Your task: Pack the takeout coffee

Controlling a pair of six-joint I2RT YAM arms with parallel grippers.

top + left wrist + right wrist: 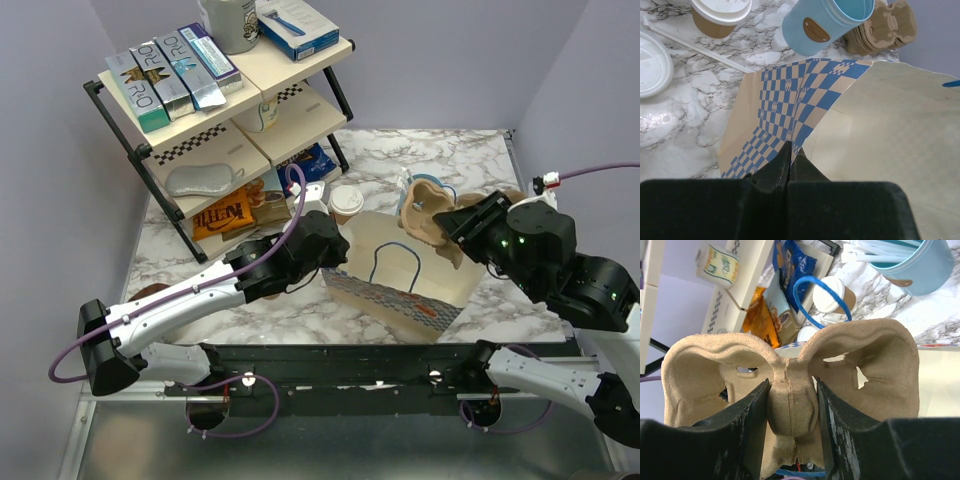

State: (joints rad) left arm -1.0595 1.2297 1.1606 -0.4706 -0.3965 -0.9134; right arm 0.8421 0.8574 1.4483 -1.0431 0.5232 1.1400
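Observation:
The takeout coffee (346, 201), a small tan cup with a white lid, stands on the marble table behind the paper bag (400, 272); it also shows in the left wrist view (720, 17) and the right wrist view (834, 296). My left gripper (789, 150) is shut on the bag's left rim, holding the bag (880, 125) open. My right gripper (792, 405) is shut on the centre post of a brown pulp cup carrier (790, 370) and holds the carrier (428, 210) above the bag's far right edge.
A light-blue cup (825, 22) with straws stands behind the bag, beside a stack of pulp carriers (885, 27). A loose white lid (652, 62) and a straw (695, 47) lie on the table. A three-tier shelf (215, 110) with boxes and snacks stands at the back left.

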